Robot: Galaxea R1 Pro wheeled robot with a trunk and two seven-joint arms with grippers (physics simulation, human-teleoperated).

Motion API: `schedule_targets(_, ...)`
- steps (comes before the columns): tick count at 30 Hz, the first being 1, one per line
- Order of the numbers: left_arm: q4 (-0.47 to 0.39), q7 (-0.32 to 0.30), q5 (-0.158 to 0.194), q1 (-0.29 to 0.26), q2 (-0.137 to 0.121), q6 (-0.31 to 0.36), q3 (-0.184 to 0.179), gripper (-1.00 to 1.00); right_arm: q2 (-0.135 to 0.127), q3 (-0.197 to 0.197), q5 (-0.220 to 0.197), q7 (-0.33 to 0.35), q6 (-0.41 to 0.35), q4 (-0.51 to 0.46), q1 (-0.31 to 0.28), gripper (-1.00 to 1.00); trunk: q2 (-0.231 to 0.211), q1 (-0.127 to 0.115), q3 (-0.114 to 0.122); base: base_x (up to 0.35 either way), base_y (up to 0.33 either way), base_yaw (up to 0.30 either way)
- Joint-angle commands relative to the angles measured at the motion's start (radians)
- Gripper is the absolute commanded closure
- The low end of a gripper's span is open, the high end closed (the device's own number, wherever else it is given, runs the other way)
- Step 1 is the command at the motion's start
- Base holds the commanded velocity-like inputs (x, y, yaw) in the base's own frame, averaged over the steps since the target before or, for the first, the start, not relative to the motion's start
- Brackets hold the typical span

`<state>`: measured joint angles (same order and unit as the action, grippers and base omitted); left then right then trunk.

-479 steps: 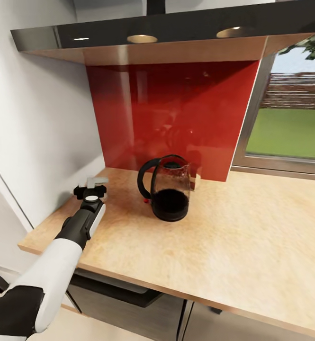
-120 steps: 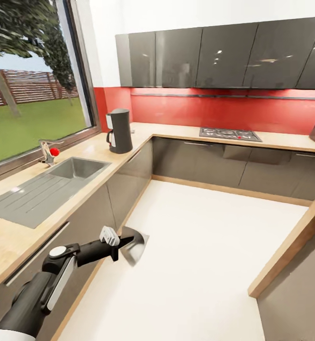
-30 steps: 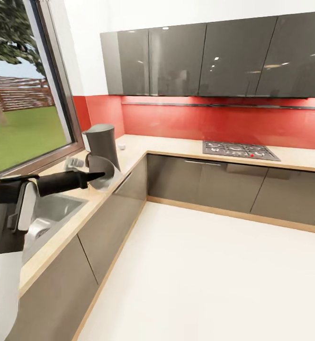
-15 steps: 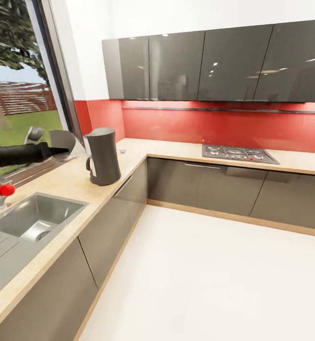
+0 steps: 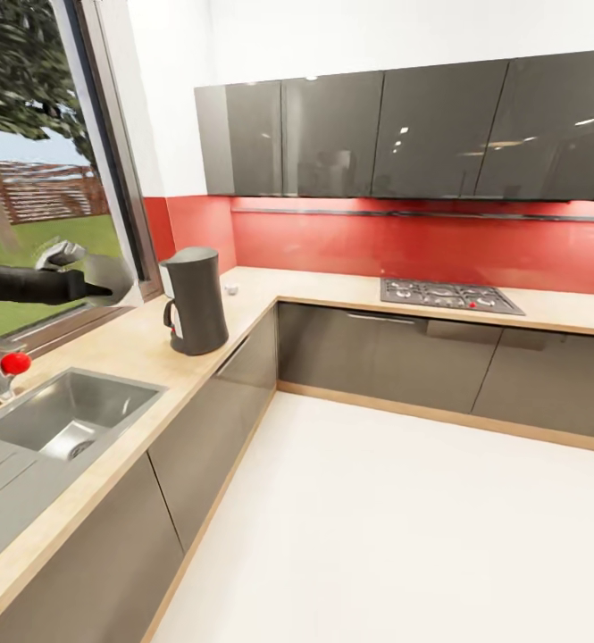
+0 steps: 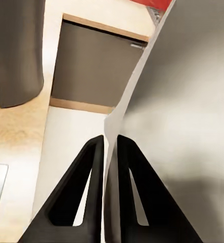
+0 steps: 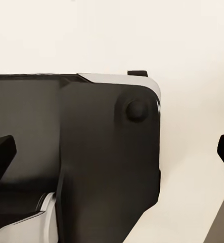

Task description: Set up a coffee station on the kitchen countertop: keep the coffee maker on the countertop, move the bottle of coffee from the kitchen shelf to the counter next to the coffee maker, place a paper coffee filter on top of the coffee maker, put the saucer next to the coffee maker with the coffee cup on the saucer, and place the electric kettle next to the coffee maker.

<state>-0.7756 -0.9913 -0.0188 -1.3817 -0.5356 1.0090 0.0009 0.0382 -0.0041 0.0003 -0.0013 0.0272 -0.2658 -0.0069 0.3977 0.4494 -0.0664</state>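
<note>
One white paper coffee filter [image 6: 162, 101] sat clamped in the left gripper [image 6: 109, 147], beside the tall dark grey coffee maker [image 5: 195, 300]; next, I judged, lowering it onto the flat top.

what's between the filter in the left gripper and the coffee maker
In the head view, nothing stands between the paper coffee filter, pinched in the left gripper, and the coffee maker: just bare kitchen countertop below the gap.

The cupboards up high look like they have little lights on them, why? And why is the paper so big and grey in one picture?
Head view: the glossy dark wall cupboards mirror ceiling lights as small bright spots. Left wrist view: the paper filter sits pinched between the left gripper jaws right by the camera, so it looks huge, soft-edged and shaded grey.
</note>
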Motion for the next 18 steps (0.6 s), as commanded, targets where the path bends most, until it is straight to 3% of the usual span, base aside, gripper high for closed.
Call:
schedule_targets(1,0.018,-0.006,-0.006,-0.004,0.000,0.003,-0.038,1.00,0.000,0.000,0.000,0.000,0.003,0.001,-0.001,-1.00,0.002,0.001,-0.002,0.000,0.000,0.000)
schedule_targets(2,0.037,-0.006,-0.007,-0.005,0.000,0.003,-0.084,1.00,0.000,0.000,0.001,0.000,0.003,0.001,-0.001,-1.00,0.002,0.001,-0.002,0.000,0.000,0.000)
schedule_targets(3,0.059,-0.007,-0.006,-0.004,-0.002,0.004,-0.156,1.00,-0.001,0.000,0.001,0.001,0.003,0.001,-0.001,-1.00,0.002,0.001,-0.001,0.000,0.000,0.000)
schedule_targets(4,0.063,-0.008,-0.006,-0.004,-0.003,0.004,-0.178,1.00,-0.002,0.000,0.001,0.001,0.003,0.001,-0.001,-1.00,0.002,0.001,-0.001,0.000,0.000,0.000)
schedule_targets(5,0.072,-0.020,-0.006,0.000,-0.009,0.004,-0.235,1.00,-0.002,0.000,0.001,0.002,0.003,0.001,-0.001,-1.00,0.002,0.001,-0.001,0.000,0.000,0.000)
schedule_targets(6,0.074,-0.033,-0.008,0.004,-0.017,0.003,-0.255,1.00,-0.003,-0.001,0.001,0.003,0.003,0.001,-0.001,-1.00,0.002,0.001,-0.001,0.000,0.000,0.000)
schedule_targets(10,0.074,-0.049,-0.013,0.012,-0.031,0.000,-0.275,1.00,-0.003,-0.001,0.001,0.003,0.004,0.000,-0.001,-1.00,0.002,0.001,-0.001,0.031,0.000,0.000)
schedule_targets(18,0.081,-0.051,-0.014,-0.003,-0.032,0.002,-0.274,1.00,-0.003,-0.002,0.000,0.002,0.003,0.000,-0.001,-1.00,0.002,0.001,-0.001,0.294,0.046,0.000)
